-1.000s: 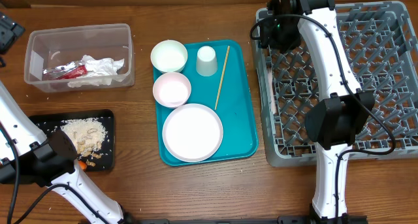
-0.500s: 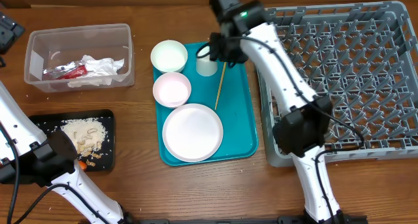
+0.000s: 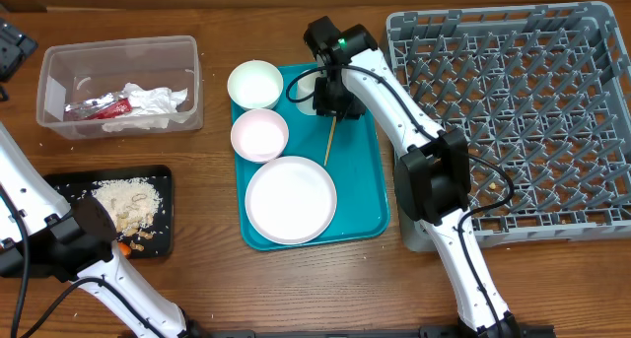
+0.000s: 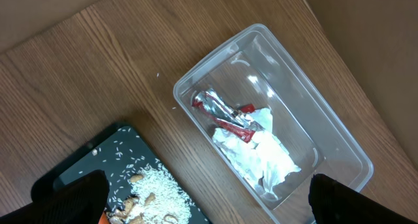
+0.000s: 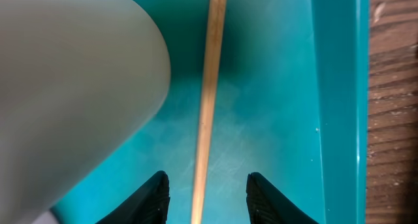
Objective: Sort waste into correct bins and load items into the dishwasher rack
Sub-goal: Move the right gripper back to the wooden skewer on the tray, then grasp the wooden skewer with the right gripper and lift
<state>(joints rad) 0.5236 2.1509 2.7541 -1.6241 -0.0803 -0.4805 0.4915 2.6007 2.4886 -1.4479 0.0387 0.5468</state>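
On the teal tray (image 3: 360,170) a thin wooden chopstick (image 3: 331,131) lies beside the white cup (image 3: 308,87). My right gripper (image 3: 330,106) hangs low over it. In the right wrist view this gripper (image 5: 208,188) is open, one finger on each side of the chopstick (image 5: 210,87), neither touching it, with the cup (image 5: 72,87) to the left. Two small bowls (image 3: 255,84) (image 3: 259,134) and the plate (image 3: 291,198) share the tray. My left gripper (image 4: 206,201) stands wide open and empty above the gap between the clear tub (image 4: 313,113) and the black tray (image 4: 98,165).
The clear tub (image 3: 118,44) holds a crumpled napkin (image 3: 153,103) and a red wrapper (image 3: 99,108). Beige crumbs (image 3: 123,202) lie in the black tray (image 3: 69,185), with a carrot (image 3: 122,247) at its near edge. The grey dishwasher rack (image 3: 513,111) fills the right side.
My right arm swung left from the rack's far-left corner to the teal tray and came down over the chopstick, its jaws narrowing a little. The left arm has not moved.
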